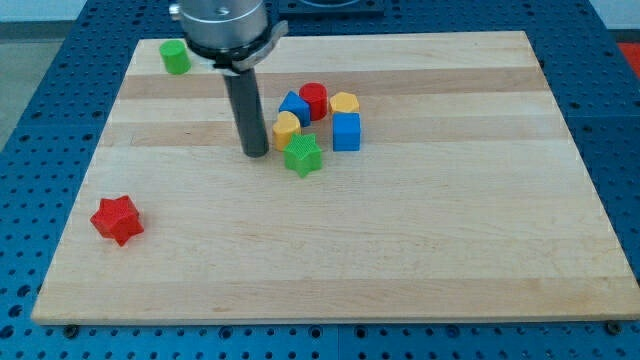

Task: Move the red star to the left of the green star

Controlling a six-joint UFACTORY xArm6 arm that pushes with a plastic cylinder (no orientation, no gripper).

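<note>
Little is done: red star [117,219] sits lower left, well apart from green star [302,155]; my tip [255,153], a bare rod, rests beside the latter.

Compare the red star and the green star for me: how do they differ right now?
The red star is red; the green star is green. The red star sits alone near the view's bottom left; the green star sits near the middle, at the bottom edge of a cluster of blocks. My tip stands just left of the green star, far from the red star. Both are star-shaped blocks lying flat on the board.
</note>
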